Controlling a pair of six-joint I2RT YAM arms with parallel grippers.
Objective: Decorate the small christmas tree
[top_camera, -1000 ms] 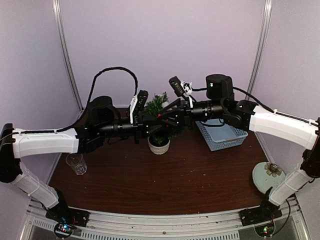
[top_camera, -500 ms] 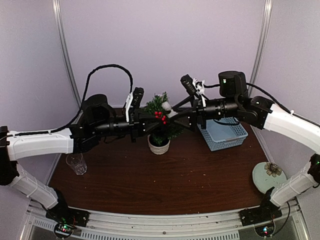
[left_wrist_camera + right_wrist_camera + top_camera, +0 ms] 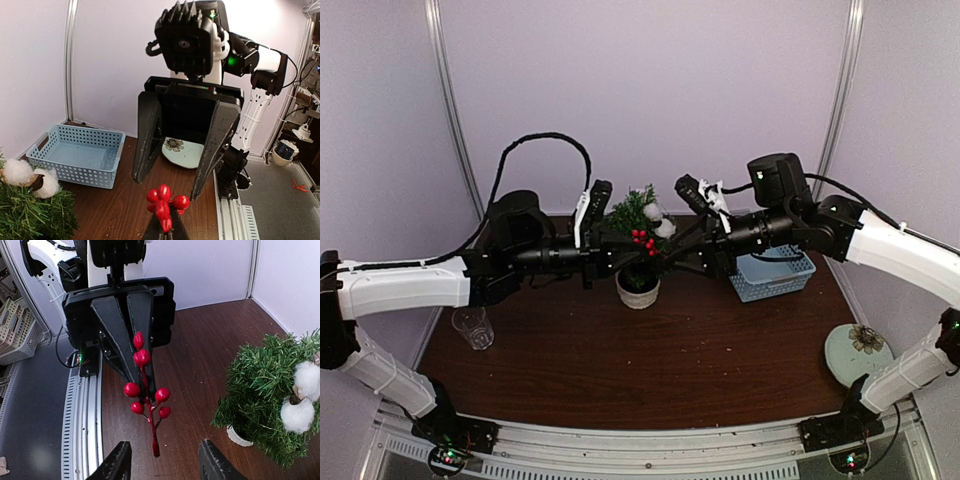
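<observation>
The small christmas tree (image 3: 632, 208) stands in a white pot (image 3: 638, 291) at the table's back middle, with white cotton balls (image 3: 655, 216) on it. My left gripper (image 3: 623, 251) is shut on a red berry sprig (image 3: 643, 239) and holds it in the air beside the tree. In the left wrist view the sprig (image 3: 164, 199) sticks up from my closed fingertips (image 3: 152, 231). My right gripper (image 3: 677, 246) is open and empty, facing the left one. In the right wrist view its fingers (image 3: 117, 462) stand just short of the sprig's stem (image 3: 151, 425). The tree (image 3: 267, 385) is to the right.
A light-blue basket (image 3: 775, 272) sits at the back right, under the right arm. A pale plate with a flower (image 3: 857, 350) lies at the right front edge. A clear glass (image 3: 472, 327) stands at the left edge.
A second ago both grippers met over the tree, hiding the sprig. The right gripper has drawn back to the right, open, then come slightly back. The sprig now shows in the left gripper.
</observation>
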